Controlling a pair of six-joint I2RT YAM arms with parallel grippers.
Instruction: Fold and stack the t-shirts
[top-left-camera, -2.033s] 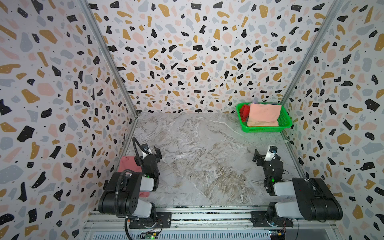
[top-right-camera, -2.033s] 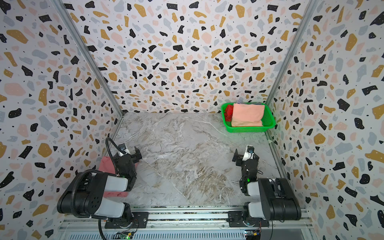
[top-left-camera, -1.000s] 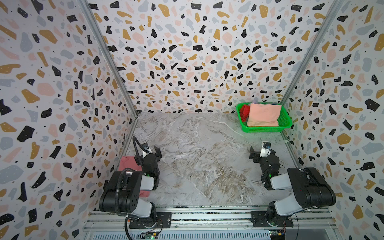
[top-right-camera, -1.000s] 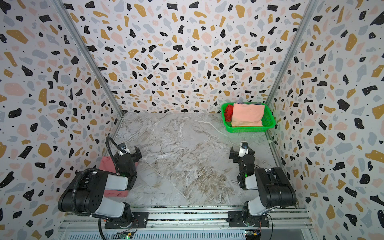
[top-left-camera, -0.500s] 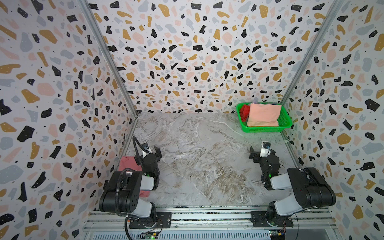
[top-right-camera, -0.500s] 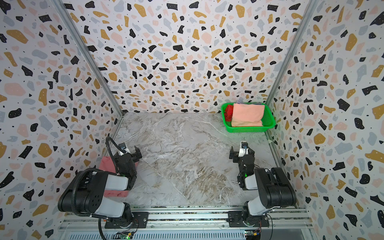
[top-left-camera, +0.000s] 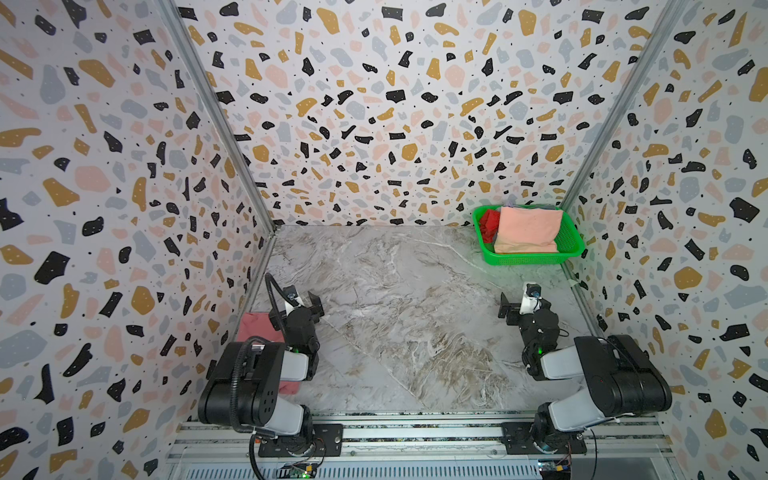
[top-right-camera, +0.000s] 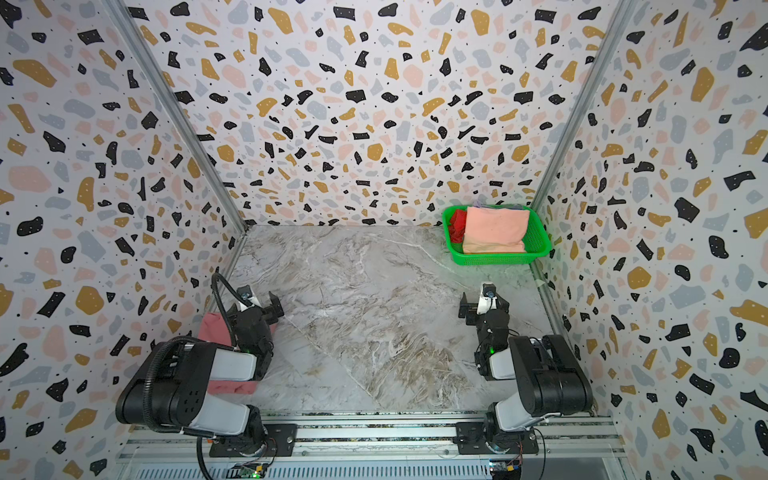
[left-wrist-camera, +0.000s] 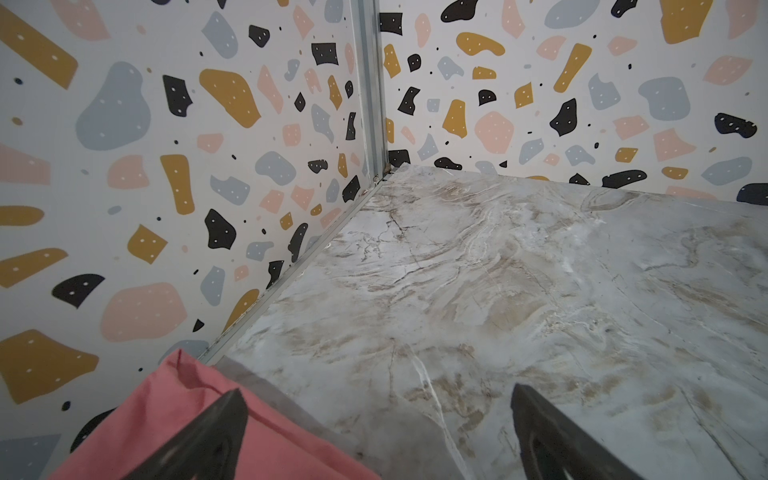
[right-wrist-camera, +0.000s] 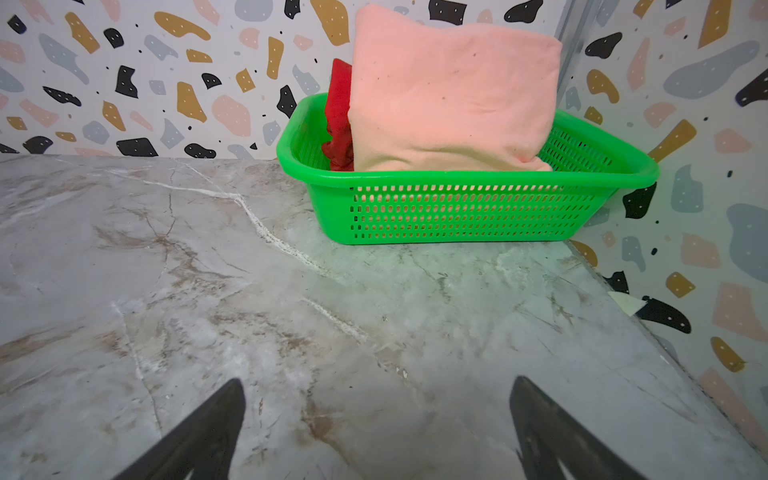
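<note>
A folded rose-pink t-shirt lies at the near left against the side wall, partly hidden under my left arm. In the left wrist view its edge lies beneath one finger. My left gripper hangs open above the shirt's far edge and holds nothing. At the far right, a folded pale peach t-shirt and a bright red t-shirt sit in a basket. My right gripper is open over bare table and points at that basket from some way off.
The green mesh basket stands in the far right corner against the walls. Patterned walls close in the marble table on three sides. A metal rail with both arm bases runs along the near edge.
The right arm reached a little farther toward the basket and then stood still. The left arm and the shirts have not moved.
</note>
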